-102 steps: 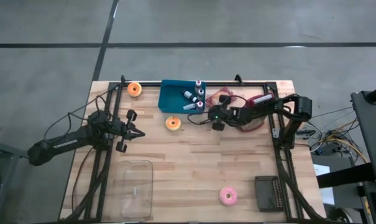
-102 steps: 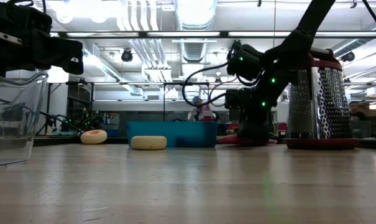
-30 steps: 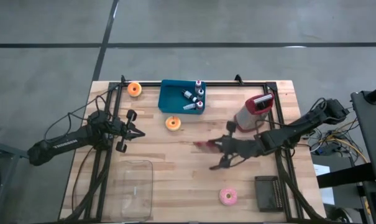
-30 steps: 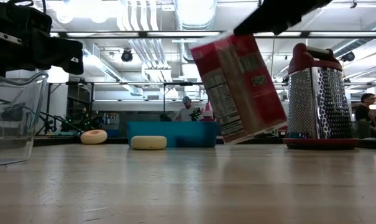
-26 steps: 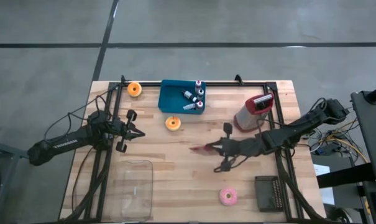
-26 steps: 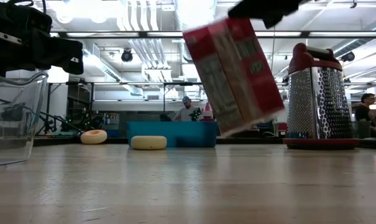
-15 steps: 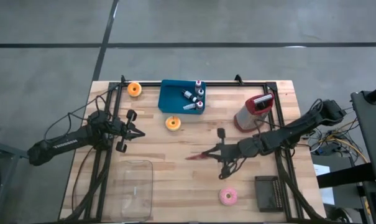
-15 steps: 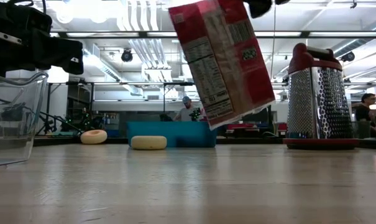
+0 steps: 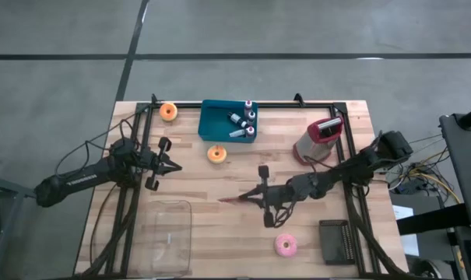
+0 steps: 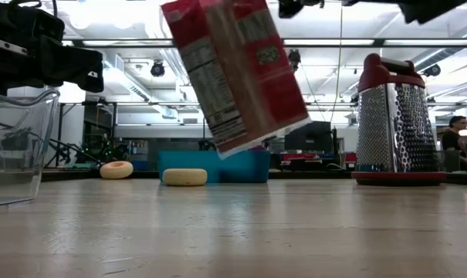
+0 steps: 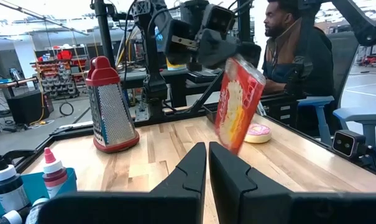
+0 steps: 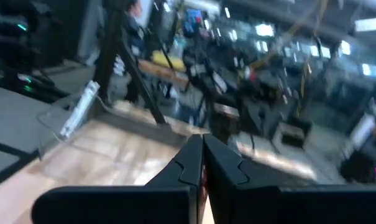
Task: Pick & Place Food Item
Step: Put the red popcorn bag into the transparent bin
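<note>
glossy red bag point(image 10: 233, 73), wooden table point(image 9: 219, 233)

The right gripper point(image 9: 254, 196) holds the food bag point(image 10: 235, 71) tilted above the table's point(image 9: 219, 233) middle, with the clear container point(image 9: 166, 237) to its left and the pink doughnut point(image 9: 286, 246) near, on the right. The left gripper point(image 9: 173, 166) waits at the left (well apart). The grater point(image 9: 318, 140) stands behind.

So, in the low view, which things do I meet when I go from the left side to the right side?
Clear container → tan donut → yellow donut → red food bag, held in the air → grater.
</note>
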Available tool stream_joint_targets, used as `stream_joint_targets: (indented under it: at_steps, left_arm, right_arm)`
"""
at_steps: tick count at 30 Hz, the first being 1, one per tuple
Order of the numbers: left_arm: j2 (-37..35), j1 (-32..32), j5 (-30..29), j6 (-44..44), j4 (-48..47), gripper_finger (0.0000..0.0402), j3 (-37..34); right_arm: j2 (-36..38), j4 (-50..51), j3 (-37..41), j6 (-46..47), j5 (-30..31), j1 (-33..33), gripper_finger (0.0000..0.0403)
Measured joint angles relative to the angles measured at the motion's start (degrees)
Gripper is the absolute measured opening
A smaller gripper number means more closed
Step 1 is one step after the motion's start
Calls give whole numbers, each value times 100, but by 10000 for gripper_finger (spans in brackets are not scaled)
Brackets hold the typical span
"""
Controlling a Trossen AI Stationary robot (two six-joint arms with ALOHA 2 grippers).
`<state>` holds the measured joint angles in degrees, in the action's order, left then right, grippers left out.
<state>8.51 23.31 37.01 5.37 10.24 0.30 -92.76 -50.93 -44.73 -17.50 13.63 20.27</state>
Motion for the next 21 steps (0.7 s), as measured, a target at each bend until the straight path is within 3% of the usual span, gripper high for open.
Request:
stream_joint_targets:
  at_steps: [6,21]
  left_arm:
    - [0,2,-2,0,-2,26,0]
    - [11,0,0,2,-2,26,0]
  right_arm:
    - [-631,-1276,-178,-532,-224,-45,8]
    - [-709,-791,-420,-497,-311,-176,8]
